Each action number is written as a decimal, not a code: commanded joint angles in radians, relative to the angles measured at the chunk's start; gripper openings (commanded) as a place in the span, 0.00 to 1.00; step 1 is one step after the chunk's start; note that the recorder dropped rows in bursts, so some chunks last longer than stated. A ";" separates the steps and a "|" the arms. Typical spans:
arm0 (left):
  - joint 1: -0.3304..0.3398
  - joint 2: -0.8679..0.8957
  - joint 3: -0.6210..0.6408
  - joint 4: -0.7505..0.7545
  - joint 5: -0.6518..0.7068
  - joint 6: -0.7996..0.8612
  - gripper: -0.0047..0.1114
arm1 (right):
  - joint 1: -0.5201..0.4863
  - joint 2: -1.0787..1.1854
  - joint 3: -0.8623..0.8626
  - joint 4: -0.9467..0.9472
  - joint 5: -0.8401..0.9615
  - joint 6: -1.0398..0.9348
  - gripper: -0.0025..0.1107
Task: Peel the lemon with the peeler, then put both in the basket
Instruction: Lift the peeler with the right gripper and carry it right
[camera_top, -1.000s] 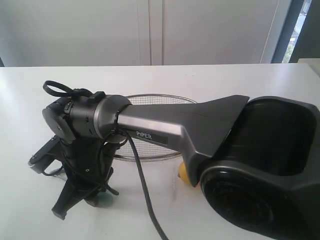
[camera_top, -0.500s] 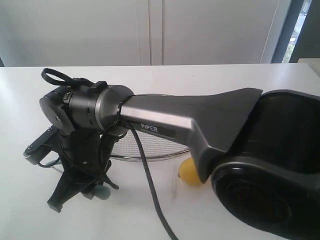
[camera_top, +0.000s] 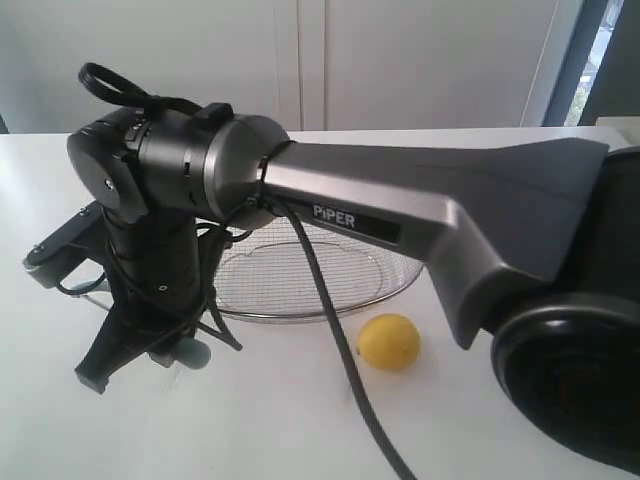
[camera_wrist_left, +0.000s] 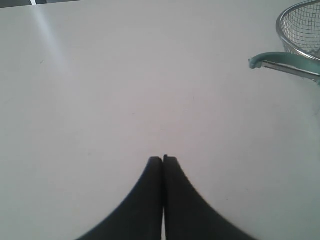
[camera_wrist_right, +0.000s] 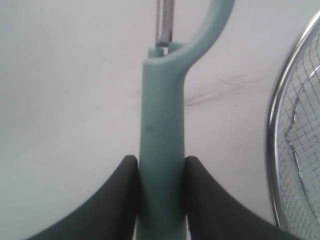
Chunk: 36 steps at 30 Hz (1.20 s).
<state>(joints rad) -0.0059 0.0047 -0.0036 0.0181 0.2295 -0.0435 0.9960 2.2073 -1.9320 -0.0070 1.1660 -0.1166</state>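
My right gripper (camera_wrist_right: 160, 159) is shut on the thick handle of the pale teal peeler (camera_wrist_right: 161, 110), whose hooked head and blade point away from it. In the exterior view that gripper (camera_top: 165, 352) hangs low over the table at the left, with a bit of teal peeler (camera_top: 191, 354) showing under it. The yellow lemon (camera_top: 388, 341) lies on the table in front of the wire basket (camera_top: 270, 314), apart from both grippers. My left gripper (camera_wrist_left: 163, 159) is shut on nothing above bare table, with the peeler head (camera_wrist_left: 282, 62) and the basket rim (camera_wrist_left: 280, 22) off to one side.
The right arm's long grey link (camera_top: 400, 215) and a black cable (camera_top: 330, 310) cross over the basket. The arm's black joint (camera_top: 570, 380) fills the lower right. The basket rim (camera_wrist_right: 274, 130) lies close beside the held peeler. White cabinets stand behind the table.
The right arm has risen with the peeler still gripped. The lemon, half hidden behind the arm before, now shows whole.
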 joint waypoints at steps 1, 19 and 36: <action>-0.006 -0.005 0.004 -0.002 0.004 0.004 0.04 | 0.000 -0.030 -0.001 -0.007 0.015 0.001 0.02; -0.006 -0.005 0.004 -0.002 0.004 0.004 0.04 | -0.003 -0.143 -0.001 0.007 0.055 -0.061 0.02; -0.006 -0.005 0.004 -0.002 0.004 0.004 0.04 | -0.038 -0.209 0.001 0.007 0.055 -0.066 0.02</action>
<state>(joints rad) -0.0059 0.0047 -0.0036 0.0181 0.2295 -0.0435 0.9759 2.0222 -1.9320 0.0000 1.2211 -0.1673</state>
